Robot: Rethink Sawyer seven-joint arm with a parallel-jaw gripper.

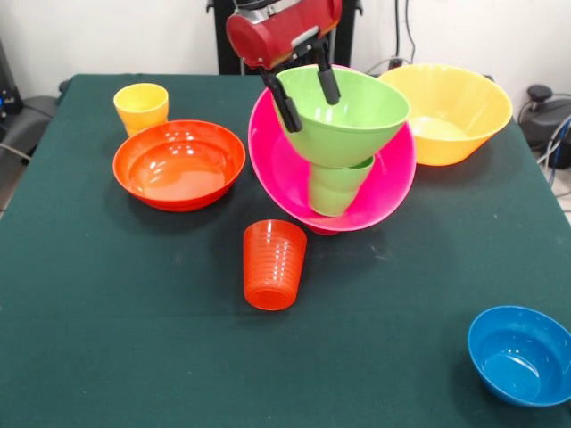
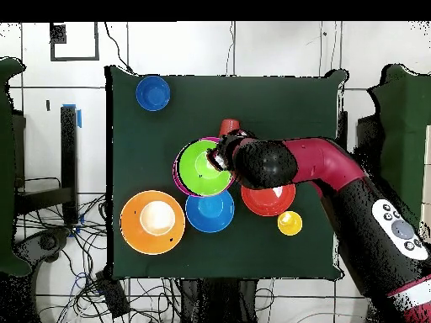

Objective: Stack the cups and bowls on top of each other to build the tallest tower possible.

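Right now my end effector (image 1: pixel 306 94) straddles the rim of the glossy lime green plastic bowl (image 1: pixel 343 111), one finger (image 1: pixel 284 105) outside the wall and one inside, open and not gripping it. That bowl sits tilted on the light green plastic tumbler (image 1: pixel 337 187), which stands inside the large pink plastic bowl (image 1: pixel 277 169); together they make the tower, near the far middle of the dark green bench (image 1: pixel 107 357). I judge the pink bowl is itself leaning, which is probably why my load won't sit level.

Loose pieces wait around it: the ribbed orange-red plastic tumbler (image 1: pixel 274 265) just in front, the wide shallow red-orange bowl (image 1: pixel 178 164), the yellow tumbler (image 1: pixel 141 107), the large yellow-orange bowl (image 1: pixel 451 111) and a blue bowl (image 1: pixel 519 355).
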